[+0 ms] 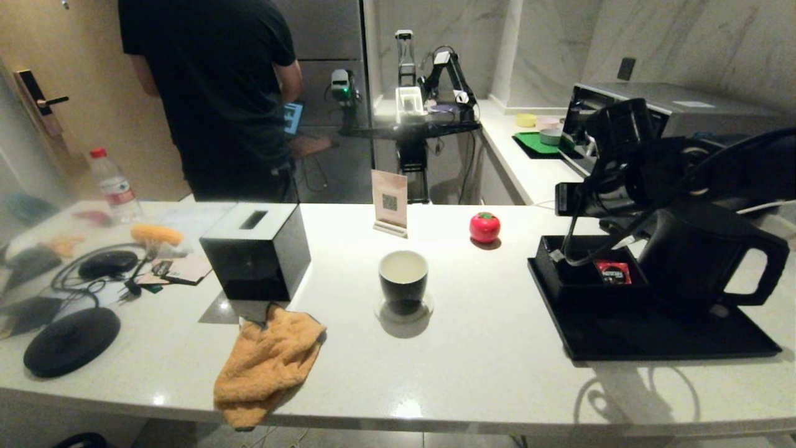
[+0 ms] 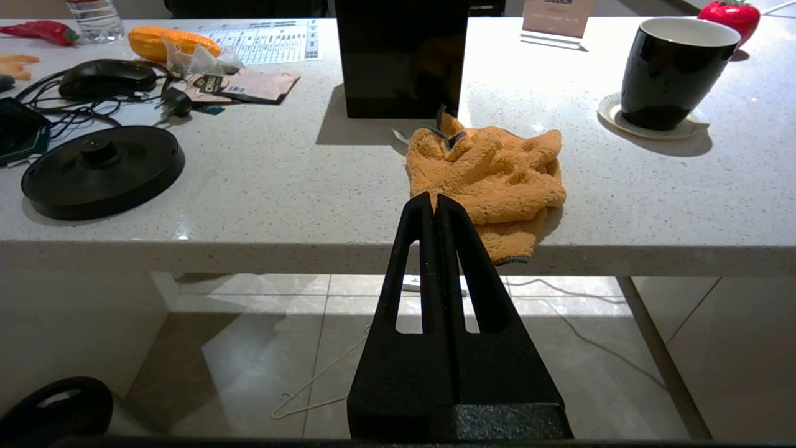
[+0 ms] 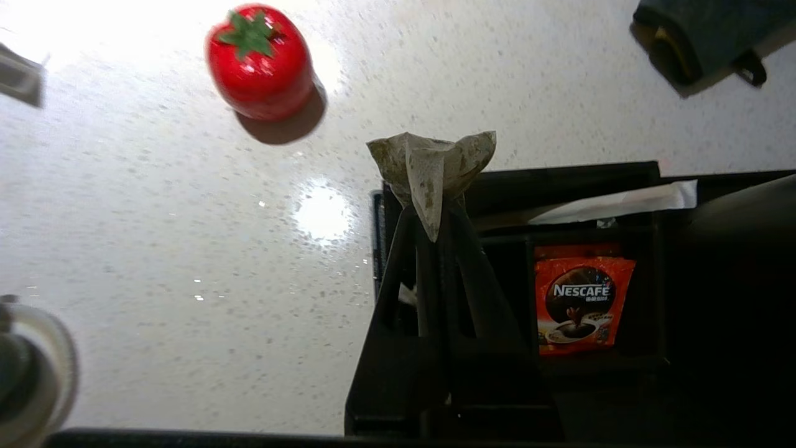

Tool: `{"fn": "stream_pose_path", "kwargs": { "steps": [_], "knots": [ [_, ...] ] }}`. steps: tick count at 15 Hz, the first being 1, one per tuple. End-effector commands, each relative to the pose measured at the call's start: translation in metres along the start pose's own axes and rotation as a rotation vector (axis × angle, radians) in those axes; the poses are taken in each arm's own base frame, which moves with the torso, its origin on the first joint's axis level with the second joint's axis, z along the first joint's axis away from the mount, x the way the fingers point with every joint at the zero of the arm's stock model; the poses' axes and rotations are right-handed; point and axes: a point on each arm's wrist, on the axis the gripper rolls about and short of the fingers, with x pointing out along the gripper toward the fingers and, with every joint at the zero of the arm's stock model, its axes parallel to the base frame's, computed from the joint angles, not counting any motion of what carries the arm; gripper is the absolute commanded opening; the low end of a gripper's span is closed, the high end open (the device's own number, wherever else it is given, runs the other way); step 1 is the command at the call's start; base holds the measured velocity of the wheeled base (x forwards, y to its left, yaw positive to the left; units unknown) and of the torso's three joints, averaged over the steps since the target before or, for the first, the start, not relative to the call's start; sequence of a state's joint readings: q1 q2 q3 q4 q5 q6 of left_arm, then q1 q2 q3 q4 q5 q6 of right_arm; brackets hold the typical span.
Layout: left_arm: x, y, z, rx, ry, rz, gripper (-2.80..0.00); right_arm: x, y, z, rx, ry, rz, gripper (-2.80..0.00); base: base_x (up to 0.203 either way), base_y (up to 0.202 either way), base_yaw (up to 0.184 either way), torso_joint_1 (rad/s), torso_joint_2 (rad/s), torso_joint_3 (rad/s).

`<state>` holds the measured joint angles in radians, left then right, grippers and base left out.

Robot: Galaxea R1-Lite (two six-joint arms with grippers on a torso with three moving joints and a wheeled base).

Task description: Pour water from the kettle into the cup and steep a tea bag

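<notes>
Right hand [image 3: 433, 214] is clamped on a tea bag [image 3: 432, 168], pinched at its lower end so the bag sticks out past the fingertips, hanging over the left edge of the black tray [image 1: 659, 339] at right of the head frame. Left hand [image 2: 435, 205] is pressed shut on nothing, parked below the bench [image 1: 497, 361] edge, pointing at the orange cloth [image 1: 264, 367]. Cup [image 1: 403, 280] sits centre frame on a small coaster, white inside showing; can't tell whether there's water in it. Kettle [image 1: 703, 255] stands on the tray, right side, handle facing right, off its base disc [image 1: 71, 341], which lies far left. Step in hand looks like carrying the bag to the cup. My take: travel left with the bag kept above rim level, centre over the mouth, lower straight in and only let go once most of the bag is below the rim; the cup is narrow, so a sideways approach risks nudging it off the coaster. Keep clear of the red tomato [image 1: 484, 226] and the card stand [image 1: 390, 202] behind the path. Bench is white speckled stone, glossy, with lamp glare. Black tissue box [image 1: 256, 249] left of centre; Nescafé sachet [image 3: 581, 298] in the tray's compartment. Upper left, a person in black stands behind the bench, back turned; marble walls and another bench upper right.
</notes>
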<state>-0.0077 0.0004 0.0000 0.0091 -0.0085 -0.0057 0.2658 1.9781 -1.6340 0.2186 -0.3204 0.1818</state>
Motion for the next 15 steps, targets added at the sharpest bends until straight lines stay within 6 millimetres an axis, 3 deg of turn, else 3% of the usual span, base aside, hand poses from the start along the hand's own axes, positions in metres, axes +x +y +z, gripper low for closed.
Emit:
{"fn": "stream_pose_path", "kwargs": {
  "steps": [1,8,15],
  "knots": [
    [0.0,0.0,0.0,0.0,0.0,-0.001,-2.8,-0.026,0.003,0.01,0.009,-0.052,0.03,-2.8,0.0,0.0,0.0,0.0,0.0,0.0],
    [0.0,0.0,0.0,0.0,0.0,0.001,-2.8,-0.074,0.033,0.026,0.035,-0.258,0.177,-2.8,0.0,0.0,0.0,0.0,0.0,0.0],
    [0.0,0.0,0.0,0.0,0.0,-0.001,-2.8,-0.123,0.059,0.031,0.023,-0.33,0.311,-2.8,0.0,0.0,0.0,0.0,0.0,0.0]
  ]
}}
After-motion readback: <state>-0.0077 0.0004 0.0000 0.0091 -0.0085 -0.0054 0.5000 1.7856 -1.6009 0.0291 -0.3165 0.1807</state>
